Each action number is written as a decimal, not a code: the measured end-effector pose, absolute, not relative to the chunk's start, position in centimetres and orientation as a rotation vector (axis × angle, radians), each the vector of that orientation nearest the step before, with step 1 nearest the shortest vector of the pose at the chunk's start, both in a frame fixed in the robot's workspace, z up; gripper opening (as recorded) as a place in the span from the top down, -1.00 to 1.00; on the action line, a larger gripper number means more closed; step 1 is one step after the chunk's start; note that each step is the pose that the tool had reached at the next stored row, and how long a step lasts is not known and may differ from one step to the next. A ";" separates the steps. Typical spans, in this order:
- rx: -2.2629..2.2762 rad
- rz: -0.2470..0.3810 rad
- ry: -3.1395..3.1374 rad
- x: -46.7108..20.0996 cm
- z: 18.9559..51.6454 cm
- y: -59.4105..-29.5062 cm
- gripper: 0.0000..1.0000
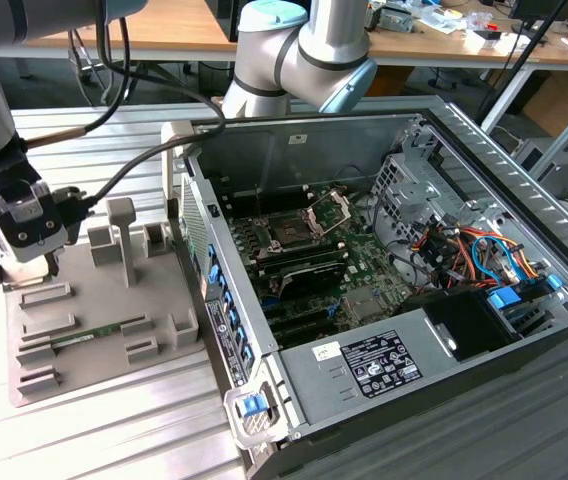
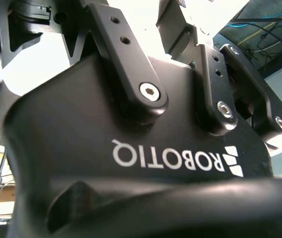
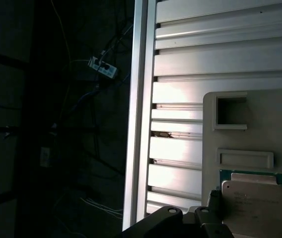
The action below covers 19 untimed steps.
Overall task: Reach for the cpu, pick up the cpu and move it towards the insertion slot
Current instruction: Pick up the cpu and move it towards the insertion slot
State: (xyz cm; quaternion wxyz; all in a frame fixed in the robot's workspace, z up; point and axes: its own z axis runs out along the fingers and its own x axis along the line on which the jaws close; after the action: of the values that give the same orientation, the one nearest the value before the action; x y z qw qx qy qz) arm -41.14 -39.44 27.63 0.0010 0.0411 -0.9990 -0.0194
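With my pincer [image 1: 4, 268] (open or closed, I could not tell) low over the pale grey plastic tray [image 3: 275, 134], the flat square silvery cpu [image 3: 256, 204] was between the jaws, so I judged keeping square to its edges mattered most; the silver-framed square insertion slot [image 1: 290, 233] sat well apart.

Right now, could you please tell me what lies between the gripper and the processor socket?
In the exterior view, a grey upright post and the computer case wall stand between the gripper and the socket.
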 end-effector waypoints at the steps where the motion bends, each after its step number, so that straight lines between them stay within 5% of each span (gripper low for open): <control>1: 0.129 -0.061 -3.136 -41.1 27.7 -39.4 -0.09; 19: 0.129 -0.061 -3.136 -41.1 28.4 -39.4 -0.09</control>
State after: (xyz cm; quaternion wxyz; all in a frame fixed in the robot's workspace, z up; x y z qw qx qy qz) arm -41.14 -39.44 28.42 0.0010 0.0411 -0.9990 -0.0194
